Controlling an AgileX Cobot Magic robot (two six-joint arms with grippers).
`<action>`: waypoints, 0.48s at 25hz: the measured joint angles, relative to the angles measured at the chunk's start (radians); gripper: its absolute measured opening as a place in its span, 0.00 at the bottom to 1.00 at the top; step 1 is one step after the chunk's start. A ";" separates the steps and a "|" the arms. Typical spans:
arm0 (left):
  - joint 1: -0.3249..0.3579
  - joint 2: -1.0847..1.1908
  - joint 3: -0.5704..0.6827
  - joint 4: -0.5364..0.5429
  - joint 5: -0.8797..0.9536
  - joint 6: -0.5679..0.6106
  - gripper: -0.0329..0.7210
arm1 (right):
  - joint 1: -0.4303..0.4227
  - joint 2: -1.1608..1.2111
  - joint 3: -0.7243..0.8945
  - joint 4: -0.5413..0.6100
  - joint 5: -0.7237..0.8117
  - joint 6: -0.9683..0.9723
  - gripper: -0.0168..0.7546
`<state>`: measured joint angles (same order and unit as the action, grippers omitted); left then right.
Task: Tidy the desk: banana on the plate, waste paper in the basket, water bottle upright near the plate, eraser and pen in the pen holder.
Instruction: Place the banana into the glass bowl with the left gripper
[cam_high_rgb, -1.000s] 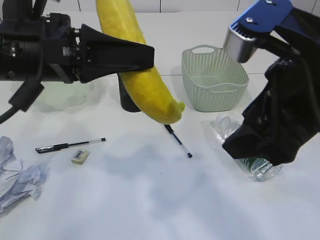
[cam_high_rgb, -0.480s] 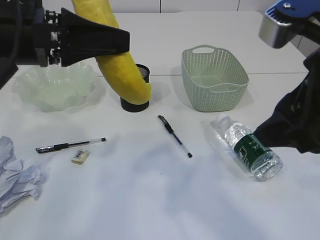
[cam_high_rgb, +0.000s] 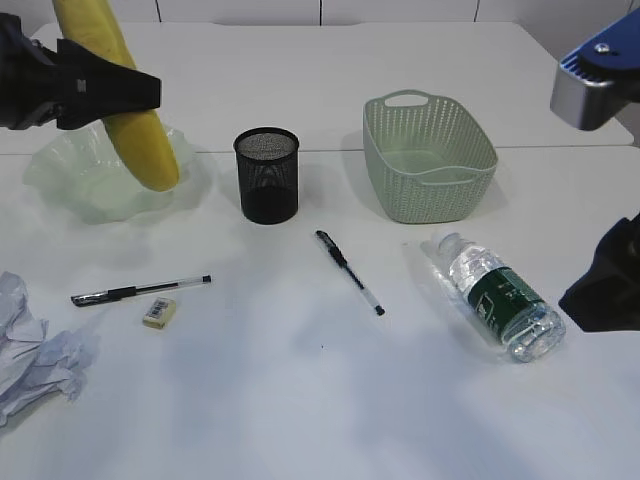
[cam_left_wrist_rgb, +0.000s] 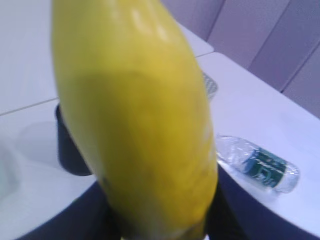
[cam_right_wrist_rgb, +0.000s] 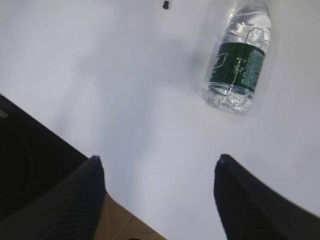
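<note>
My left gripper is shut on the yellow banana and holds it tilted above the pale green wavy plate; the banana fills the left wrist view. My right gripper is open and empty above the desk's right edge. The water bottle lies on its side, also in the right wrist view. The black mesh pen holder stands mid-desk. Two pens, the eraser and the waste paper lie on the white desk.
The sage-green basket stands behind the bottle, with nothing in it that I can see. The right arm's dark body hangs at the right edge.
My left gripper has carried the banana leftward from in front of the pen holder to above the plate. My right arm has drawn back to the right, uncovering the bottle.
</note>
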<state>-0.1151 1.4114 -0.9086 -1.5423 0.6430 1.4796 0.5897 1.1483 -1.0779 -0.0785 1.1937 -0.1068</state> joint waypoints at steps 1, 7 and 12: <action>0.002 0.000 0.000 0.016 -0.029 0.000 0.45 | 0.000 0.000 0.000 -0.004 0.000 0.002 0.68; 0.004 0.000 0.000 0.026 -0.252 -0.002 0.45 | -0.063 -0.062 0.151 -0.020 -0.066 0.024 0.68; 0.004 0.000 0.000 0.024 -0.399 0.000 0.45 | -0.196 -0.127 0.264 0.017 -0.143 0.033 0.68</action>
<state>-0.1111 1.4114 -0.9086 -1.5178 0.2443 1.4798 0.3934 1.0218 -0.8137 -0.0618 1.0511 -0.0736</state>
